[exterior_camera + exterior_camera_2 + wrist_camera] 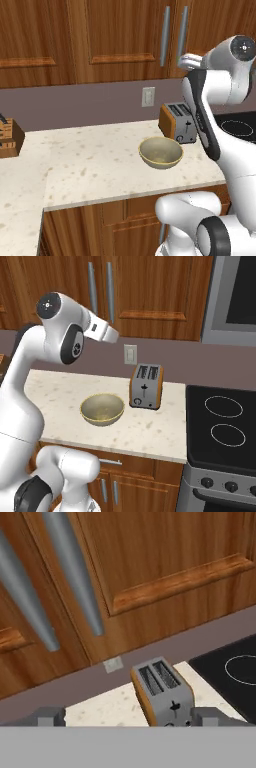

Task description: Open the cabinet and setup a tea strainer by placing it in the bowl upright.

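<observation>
While the cabinet (150,567) doors are shut, tool (127,717) spread apart, empty, raised near the two vertical handles (75,572), just ahead and upward; bowl (160,152) on desk (90,165) below, left of toaster (178,122); strainer presumably inside

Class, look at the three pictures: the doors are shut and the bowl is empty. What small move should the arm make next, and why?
Probably move the open pincer up to the nearer door handle on the cabinet. Both doors are shut, the pincer faces the handles without touching them, and the bowl sits empty on the counter beside the toaster.
</observation>
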Robot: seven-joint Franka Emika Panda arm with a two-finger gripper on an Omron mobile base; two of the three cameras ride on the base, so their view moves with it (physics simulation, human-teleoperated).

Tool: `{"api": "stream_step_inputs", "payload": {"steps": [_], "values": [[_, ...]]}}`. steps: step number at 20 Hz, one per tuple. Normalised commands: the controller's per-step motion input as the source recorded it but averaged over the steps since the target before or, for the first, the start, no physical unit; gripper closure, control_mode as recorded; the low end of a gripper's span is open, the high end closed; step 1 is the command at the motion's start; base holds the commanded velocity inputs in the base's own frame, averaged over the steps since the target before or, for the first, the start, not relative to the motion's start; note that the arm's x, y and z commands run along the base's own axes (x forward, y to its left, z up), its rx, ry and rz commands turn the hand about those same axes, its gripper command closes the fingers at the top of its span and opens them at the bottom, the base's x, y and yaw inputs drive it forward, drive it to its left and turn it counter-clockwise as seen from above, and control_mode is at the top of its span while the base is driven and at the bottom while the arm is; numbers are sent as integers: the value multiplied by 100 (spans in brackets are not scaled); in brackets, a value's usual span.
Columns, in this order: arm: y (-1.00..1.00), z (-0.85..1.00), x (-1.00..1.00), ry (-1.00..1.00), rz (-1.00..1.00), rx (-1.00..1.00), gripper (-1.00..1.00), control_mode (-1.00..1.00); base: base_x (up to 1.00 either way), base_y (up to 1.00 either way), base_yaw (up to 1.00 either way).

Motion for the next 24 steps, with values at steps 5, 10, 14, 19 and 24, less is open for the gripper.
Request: {"api": "stream_step_inputs", "payload": {"steps": [5, 10, 14, 19, 24], "values": [[-18, 43, 10, -15, 15, 2, -100, -100, 0, 0, 0], [-2, 36, 11, -6, 2, -19, -100, -100, 0, 0, 0], [2, 17, 11, 6, 2, -8, -100, -100, 0, 0, 0], [1, 0, 9, -4, 1, 0, -100, -100, 0, 0, 0], [7, 0, 15, -4, 5, -3, -100, -100, 0, 0, 0]]}}
